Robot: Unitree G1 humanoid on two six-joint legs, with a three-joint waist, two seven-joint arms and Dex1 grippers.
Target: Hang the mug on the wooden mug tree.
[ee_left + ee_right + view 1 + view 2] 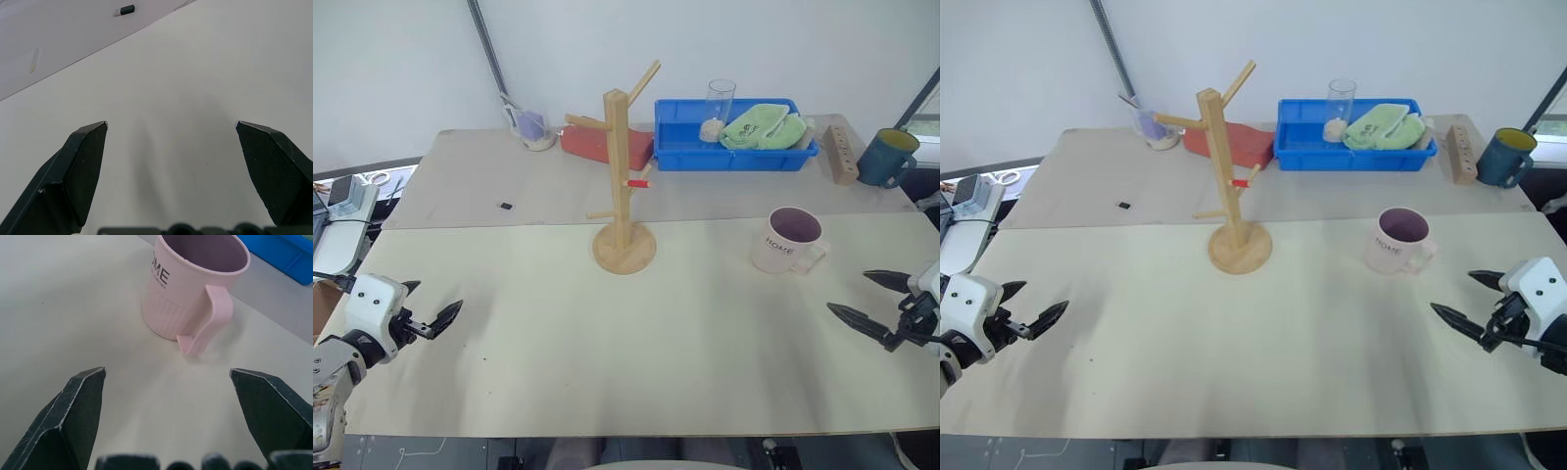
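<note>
The pale pink mug [787, 242] with dark "HOME" lettering stands upright on the table's right side, its handle toward the near right. The wooden mug tree [621, 166] stands mid-table on a round base, its pegs bare, one peg red-tipped. My right gripper [848, 292] hovers open near the right edge, a short way in front of the mug [190, 289] and pointing at it, with nothing between its fingers [73, 416]. My left gripper [438, 296] is open and empty over bare table near the left edge, far from both things.
At the back stand a blue bin [680, 152] with a green cloth [764, 127] and a clear glass [719, 108], a red block [605, 145], a wooden block with holes [841, 154] and a dark teal mug [886, 157]. A small black object [505, 206] lies at the back left.
</note>
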